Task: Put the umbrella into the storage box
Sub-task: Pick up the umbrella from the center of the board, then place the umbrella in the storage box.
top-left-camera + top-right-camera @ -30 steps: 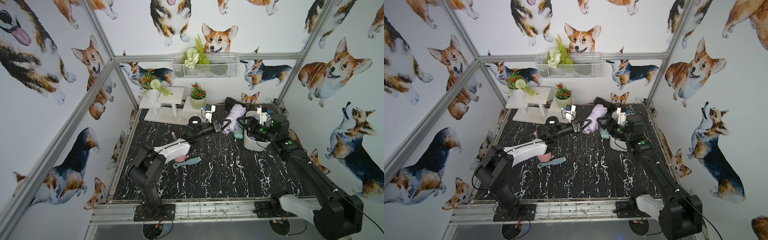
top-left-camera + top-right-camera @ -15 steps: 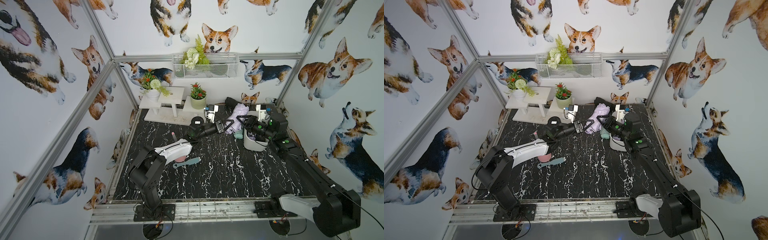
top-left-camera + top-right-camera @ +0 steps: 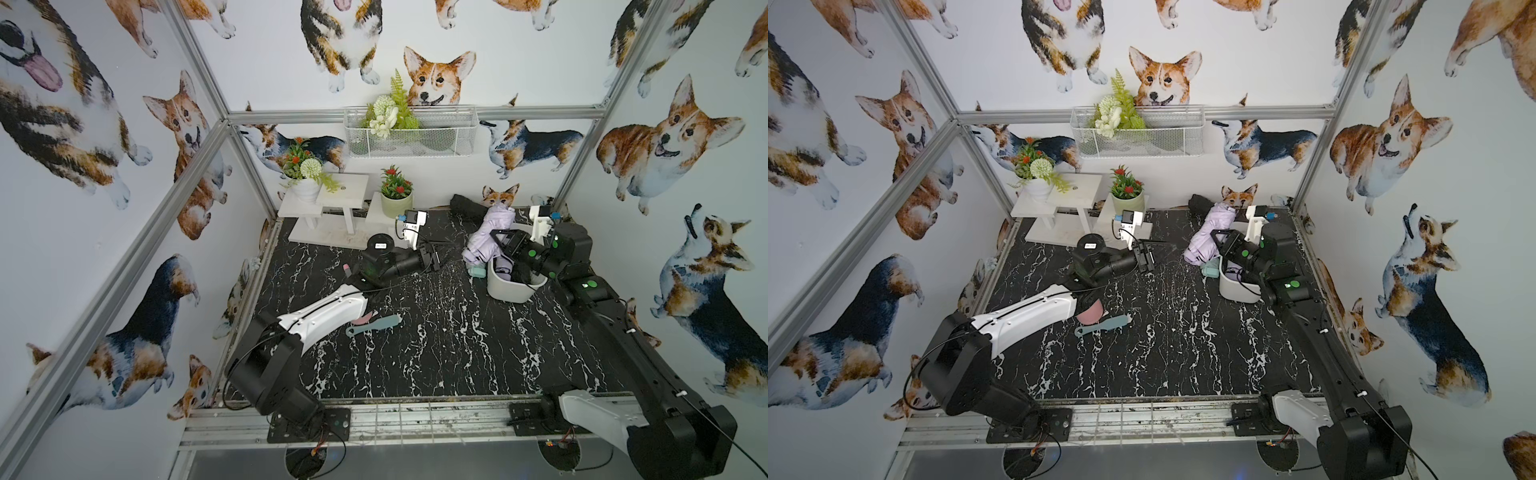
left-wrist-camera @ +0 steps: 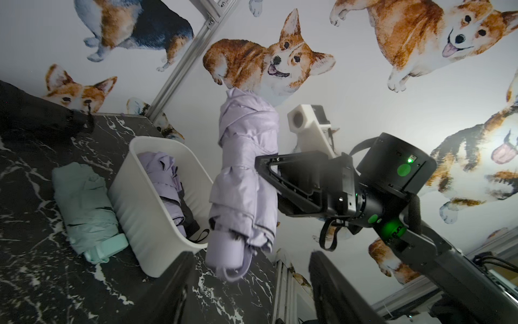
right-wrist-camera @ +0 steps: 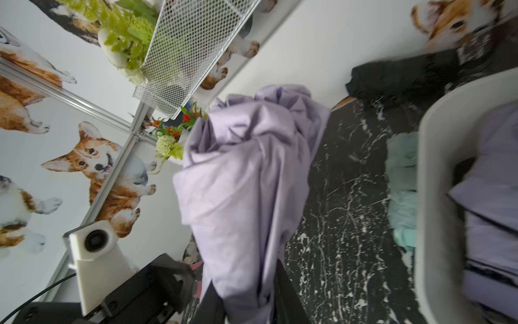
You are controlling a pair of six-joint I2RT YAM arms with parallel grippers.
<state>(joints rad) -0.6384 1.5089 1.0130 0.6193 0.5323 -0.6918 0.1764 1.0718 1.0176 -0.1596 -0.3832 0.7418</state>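
The lilac umbrella [image 4: 246,168] hangs in the air just beside the storage box [image 4: 145,202], pinched around its middle by the right gripper [image 4: 266,186]; the left gripper [image 3: 446,254] stands spread and clear of it. It looks light, a stiff core under soft, slippery cloth that could slide in the grip, so the mid-body hold seems sound. A second lilac umbrella [image 4: 162,179] and something black lie in the box, leaving little room. A mint umbrella [image 4: 84,202] lies just beside its outer wall, a black umbrella [image 4: 36,112] by the back wall
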